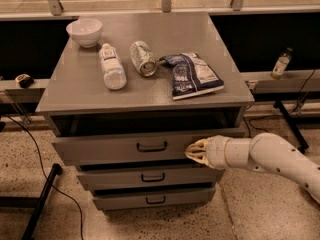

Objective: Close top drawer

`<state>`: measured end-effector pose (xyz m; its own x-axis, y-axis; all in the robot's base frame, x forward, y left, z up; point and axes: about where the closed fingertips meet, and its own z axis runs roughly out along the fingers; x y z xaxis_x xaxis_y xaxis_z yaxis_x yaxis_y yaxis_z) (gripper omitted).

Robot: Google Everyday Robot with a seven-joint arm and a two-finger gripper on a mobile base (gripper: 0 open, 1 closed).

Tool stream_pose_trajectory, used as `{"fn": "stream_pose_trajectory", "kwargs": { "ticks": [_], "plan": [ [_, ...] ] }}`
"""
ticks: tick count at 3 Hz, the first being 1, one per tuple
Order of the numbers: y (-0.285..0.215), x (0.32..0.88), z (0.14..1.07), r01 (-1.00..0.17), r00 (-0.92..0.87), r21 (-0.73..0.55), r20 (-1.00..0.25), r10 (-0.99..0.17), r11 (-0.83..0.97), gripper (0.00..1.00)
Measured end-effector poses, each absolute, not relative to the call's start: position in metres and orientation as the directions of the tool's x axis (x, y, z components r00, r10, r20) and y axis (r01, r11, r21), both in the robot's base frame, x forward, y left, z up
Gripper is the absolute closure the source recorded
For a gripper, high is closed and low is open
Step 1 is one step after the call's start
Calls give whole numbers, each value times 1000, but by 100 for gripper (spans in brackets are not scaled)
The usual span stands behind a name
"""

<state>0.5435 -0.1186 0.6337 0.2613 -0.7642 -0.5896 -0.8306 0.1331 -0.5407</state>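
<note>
Three grey drawers sit stacked in the front of the bench [75, 91], and the top drawer [110, 149] is the widest of them. It stands partly out, with a dark hollow showing between the bench top and the upper edge of its tall front panel. A black bar handle [151, 146] sits at the middle of that panel.

The gripper [196, 151] is at the right part of the panel, just right of the handle and at about its height. Its pale yellowish tip is up against the drawer front. The gripper is shut. It holds nothing that I can see. The white arm [272, 159] reaches in from the lower right, above the speckled floor [260, 209].

Below, the middle drawer [115, 178] and the bottom drawer [120, 200] are narrower, each with a smaller black handle.

On the bench top a white bowl [84, 31] stands at the back left corner. A white plastic bottle [112, 66] lies on its side near the middle, with a can [143, 58] lying just beside it. A dark blue snack bag [192, 74] lies flat to the right of the can.

A small bottle [281, 63] stands on the ledge off to the right, well apart from the bench.
</note>
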Motion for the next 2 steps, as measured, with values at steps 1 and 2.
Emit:
{"fn": "stream_pose_trajectory", "kwargs": {
  "ticks": [1,2],
  "plan": [
    [-121,560,633,-847,236,-507,-630,-740,161,100],
    [-121,560,633,-847,236,-506,-630,-740,161,100]
  ]
}}
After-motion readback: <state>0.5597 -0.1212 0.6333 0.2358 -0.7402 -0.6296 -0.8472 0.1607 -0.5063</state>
